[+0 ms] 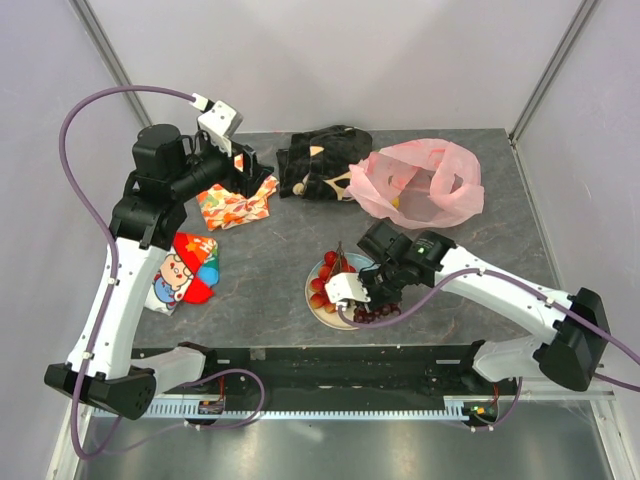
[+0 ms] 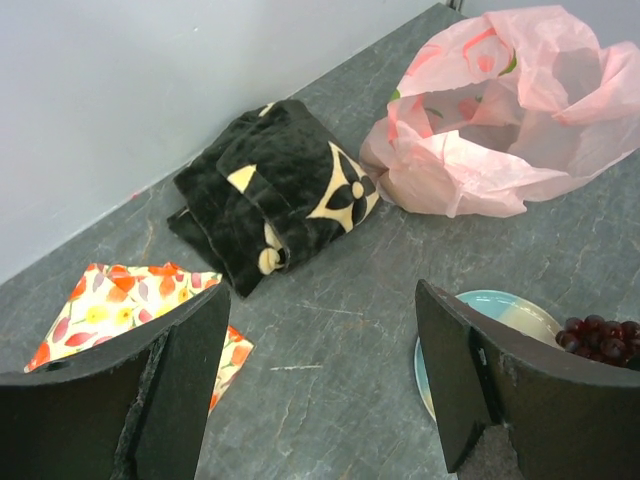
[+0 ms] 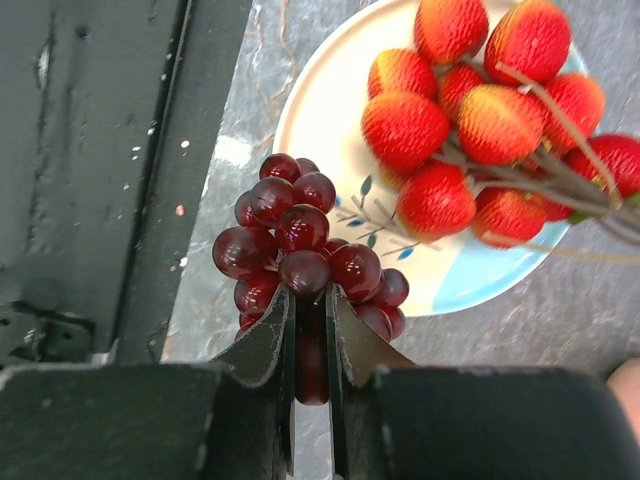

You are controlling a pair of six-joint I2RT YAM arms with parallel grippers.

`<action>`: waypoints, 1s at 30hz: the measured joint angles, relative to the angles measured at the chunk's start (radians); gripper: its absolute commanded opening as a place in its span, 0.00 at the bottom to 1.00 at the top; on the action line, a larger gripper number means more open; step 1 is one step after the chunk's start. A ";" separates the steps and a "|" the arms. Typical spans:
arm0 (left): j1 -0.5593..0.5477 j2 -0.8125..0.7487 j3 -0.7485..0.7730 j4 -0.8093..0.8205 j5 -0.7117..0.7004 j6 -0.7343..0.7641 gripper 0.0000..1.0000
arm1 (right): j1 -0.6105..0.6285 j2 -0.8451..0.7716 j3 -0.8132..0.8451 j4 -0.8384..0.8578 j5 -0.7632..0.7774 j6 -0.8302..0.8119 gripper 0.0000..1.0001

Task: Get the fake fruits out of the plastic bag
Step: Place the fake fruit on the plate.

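We are in a robot lab cell: a left arm (image 1: 110,300) and a right arm (image 1: 510,295) bolted to a black rail (image 1: 330,362) at the edge of a grey table (image 1: 260,290), purple cables (image 1: 68,150) looping loose, a slotted cable duct (image 1: 340,408), plain white panels (image 1: 350,60) framed by metal struts (image 1: 107,50).

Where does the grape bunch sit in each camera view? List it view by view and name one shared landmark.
Top external: grape bunch low centre, at the plate's near edge.
Left wrist: grape bunch at the right edge, by the plate.
Right wrist: grape bunch at centre, overlapping the plate's rim.
Shared landmark: the plate.
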 measured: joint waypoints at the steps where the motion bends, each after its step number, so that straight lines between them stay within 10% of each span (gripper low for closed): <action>1: 0.004 0.000 -0.002 0.000 0.002 -0.001 0.81 | 0.003 0.006 0.000 0.010 0.000 -0.004 0.00; 22: 0.018 0.028 -0.005 -0.001 0.037 -0.019 0.81 | 0.089 0.111 -0.035 0.140 -0.002 -0.066 0.04; 30: 0.018 0.028 -0.005 -0.001 0.042 -0.019 0.81 | 0.103 0.164 -0.035 0.186 0.011 -0.038 0.48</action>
